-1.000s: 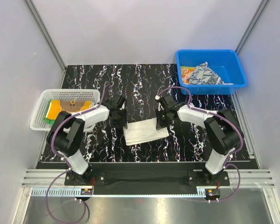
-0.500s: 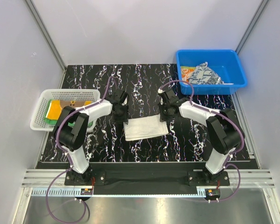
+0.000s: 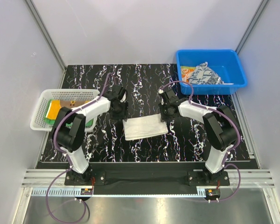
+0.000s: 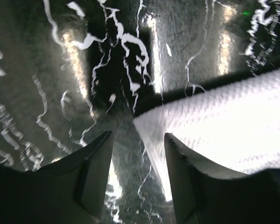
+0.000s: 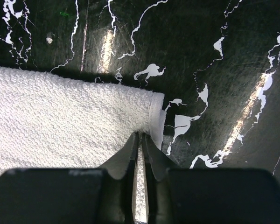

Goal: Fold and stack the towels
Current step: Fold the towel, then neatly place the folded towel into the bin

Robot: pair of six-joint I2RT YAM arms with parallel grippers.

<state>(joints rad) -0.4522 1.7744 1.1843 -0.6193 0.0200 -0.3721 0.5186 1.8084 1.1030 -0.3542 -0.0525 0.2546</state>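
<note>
A white basket (image 3: 38, 123) at the table's (image 3: 144, 81) left edge holds an orange-yellow towel (image 3: 58, 108) with a green towel (image 3: 48, 118) beside it; a blue bin (image 3: 229, 65) at the far right corner holds a crumpled navy-and-white towel (image 3: 204, 73) lying on an orange-printed cloth (image 3: 187, 72). Between the two containers a folded white towel (image 3: 143, 127) lies flat on the marbled black surface; the left gripper (image 3: 119, 110) stands at its far left corner and the right gripper (image 3: 163, 112) at its far right corner, both arms reaching in from the near edge. The overhead view hides the jaws; the left wrist view shows them spread apart with the towel's corner just ahead, nothing pinched; the right wrist view shows them drawn nearly together, clamped on the towel's folded edge. Neither wrist view shows the basket or the bin.
</note>
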